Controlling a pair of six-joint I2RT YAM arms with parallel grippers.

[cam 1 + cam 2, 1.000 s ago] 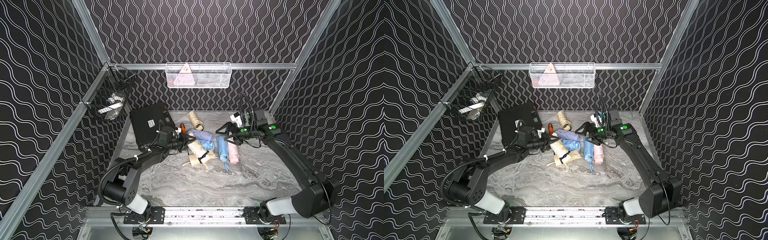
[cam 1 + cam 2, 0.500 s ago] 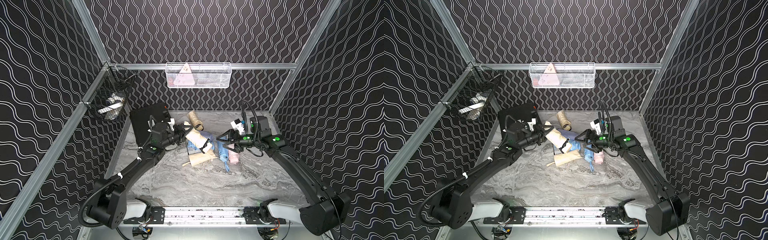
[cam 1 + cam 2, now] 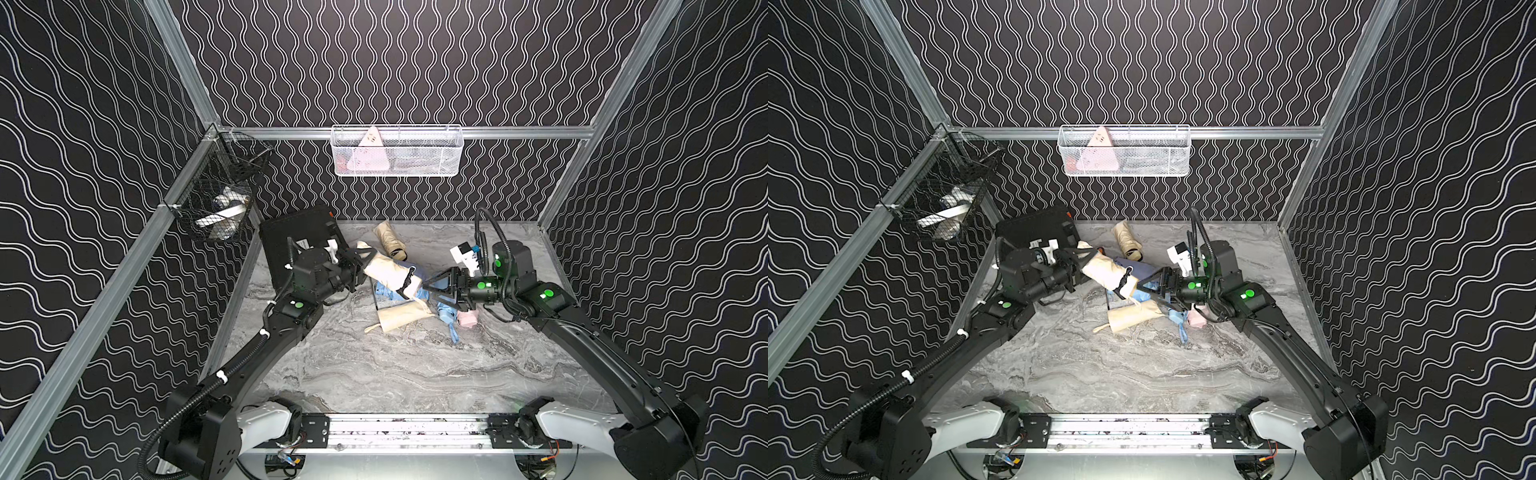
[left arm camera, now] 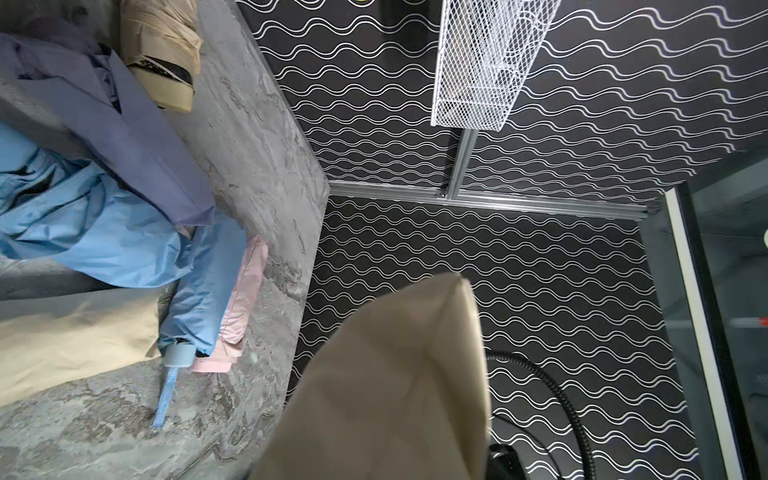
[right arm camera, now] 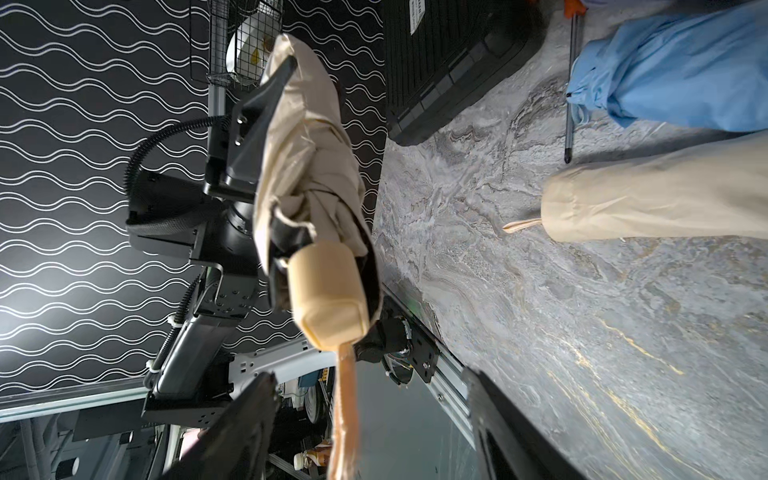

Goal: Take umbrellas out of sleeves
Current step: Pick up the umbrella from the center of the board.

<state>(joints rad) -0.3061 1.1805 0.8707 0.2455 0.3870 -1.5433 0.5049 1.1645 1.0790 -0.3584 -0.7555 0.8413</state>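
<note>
L gripper (image 3: 362,262) clamped on cream umbrella (image 3: 386,275), fabric end, aloft over worktop (image 3: 374,374) back-left | R gripper (image 3: 428,289) jaws wide, astride wrist strap (image 5: 345,407) | prob. light, fabric soft/slippy; grab stiff handle (image 5: 328,291)

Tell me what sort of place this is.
Probably a lab robot cell: wave-patterned wall panels on an aluminium frame box in a marble-look tabletop, the left arm and right arm sit on a front rail, and a white wire basket hangs from the frame.
</note>
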